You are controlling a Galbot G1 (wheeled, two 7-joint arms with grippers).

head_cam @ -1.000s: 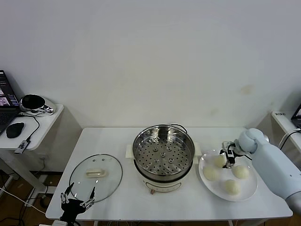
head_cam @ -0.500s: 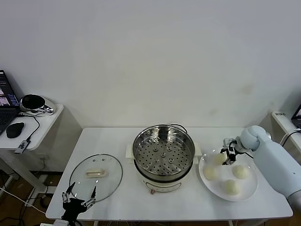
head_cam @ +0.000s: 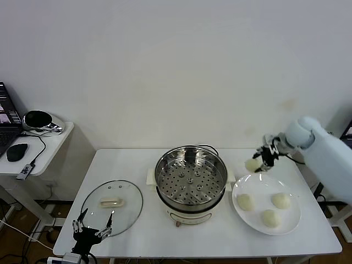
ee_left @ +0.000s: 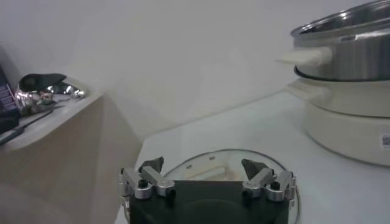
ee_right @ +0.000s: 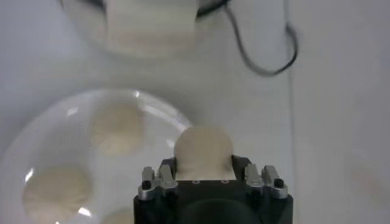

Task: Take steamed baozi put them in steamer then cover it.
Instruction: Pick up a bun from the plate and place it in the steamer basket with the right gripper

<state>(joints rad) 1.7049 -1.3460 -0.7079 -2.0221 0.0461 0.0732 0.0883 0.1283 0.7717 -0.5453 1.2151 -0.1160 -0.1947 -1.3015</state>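
While its fingers pinch one baozi raised clear of the table, the right gripper hangs just above the far rim of the white plate. Below it lie three more buns; beside it sits the uncovered steamer, then the cover, and nearest that the idle left gripper, spread wide.

We see a plain off-white painted wall filling the upper part of the head view, evenly lit, with a faint yellowish stain toward its right side. A white rectangular counter stands against it. Beyond the counter's left edge sits a smaller cream side table carrying a black computer mouse, a shiny black-and-chrome rounded object and a laptop's edge. Cables trail on the dark wooden floor below.
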